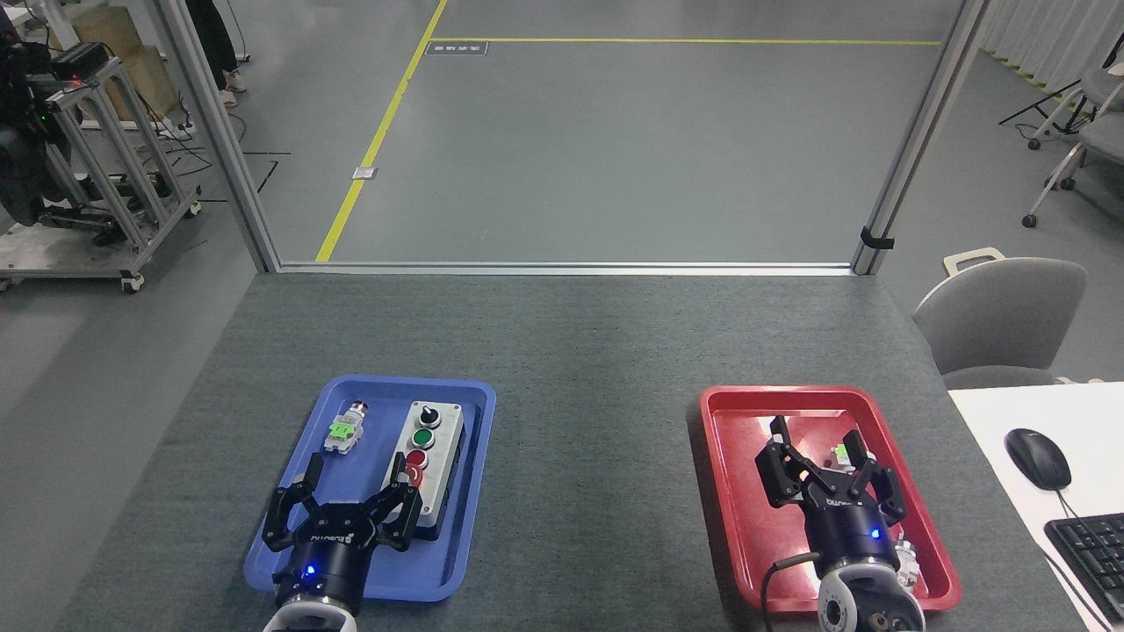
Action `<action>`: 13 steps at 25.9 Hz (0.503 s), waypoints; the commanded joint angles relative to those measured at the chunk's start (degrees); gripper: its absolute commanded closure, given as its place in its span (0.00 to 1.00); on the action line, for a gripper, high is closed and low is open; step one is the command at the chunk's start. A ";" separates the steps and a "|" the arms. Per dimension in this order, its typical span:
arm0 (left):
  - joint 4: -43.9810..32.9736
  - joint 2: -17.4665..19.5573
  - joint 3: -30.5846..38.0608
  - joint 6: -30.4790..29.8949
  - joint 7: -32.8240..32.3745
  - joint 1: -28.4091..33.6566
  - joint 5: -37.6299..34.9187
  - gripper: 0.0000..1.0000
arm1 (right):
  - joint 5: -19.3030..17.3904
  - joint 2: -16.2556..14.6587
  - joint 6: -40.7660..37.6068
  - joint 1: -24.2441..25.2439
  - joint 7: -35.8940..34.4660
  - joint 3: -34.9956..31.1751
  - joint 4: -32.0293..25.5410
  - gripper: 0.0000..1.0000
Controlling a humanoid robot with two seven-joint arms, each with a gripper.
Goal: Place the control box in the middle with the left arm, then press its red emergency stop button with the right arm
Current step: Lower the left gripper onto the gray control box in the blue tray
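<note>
The control box (432, 456), light grey with a black base, lies in the blue tray (351, 391) at the left. Its black knob, green button and small red button show; the big red mushroom button is partly behind a finger. My left gripper (356, 491) hangs open over the tray's near half, its right finger in front of the box's near end. My right gripper (817, 456) is open over the red tray (729, 491), holding nothing. The middle (597, 474) of the dark-grey tabletop lies between the two trays.
A small loose push-button part with a green tag (344, 428) lies in the blue tray left of the box. Another small part (904, 562) sits in the red tray near my right wrist. A white desk with mouse (1037, 457) and keyboard stands at the right.
</note>
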 commanded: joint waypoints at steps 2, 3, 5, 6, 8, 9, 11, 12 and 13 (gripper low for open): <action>0.41 -0.33 0.05 0.30 0.92 -0.85 -0.31 0.01 | 0.00 0.07 0.02 0.00 -0.08 0.00 0.00 0.00; 0.06 -0.33 0.05 0.47 1.27 -0.93 -0.31 0.01 | 0.00 0.07 0.02 0.00 -0.08 0.00 0.00 0.00; -0.56 -0.51 0.05 0.74 1.19 -0.76 -0.05 0.01 | 0.00 0.07 0.02 0.00 -0.08 0.00 0.00 0.00; -1.26 -0.51 -0.12 0.30 1.10 -0.14 0.04 0.01 | 0.00 0.07 0.02 0.00 -0.08 0.00 0.00 0.00; -2.93 -0.51 -0.30 -0.14 1.10 1.53 0.30 0.01 | 0.00 0.07 0.02 0.00 -0.08 0.00 0.00 0.00; -3.37 -0.33 -0.56 -0.84 1.01 2.14 0.22 0.01 | 0.00 0.07 0.02 0.00 -0.08 0.00 0.00 0.00; -3.46 -0.16 -3.29 -2.60 1.45 3.11 -0.31 0.01 | 0.00 0.07 0.02 0.00 -0.08 0.00 0.00 0.00; -3.28 0.11 -4.78 -2.69 1.45 3.20 -0.66 0.01 | 0.00 0.07 0.02 0.00 -0.08 0.00 0.00 0.00; -2.76 0.02 -5.75 -2.43 1.27 3.11 -0.84 0.01 | 0.00 0.07 0.02 -0.09 -0.08 0.00 0.00 0.00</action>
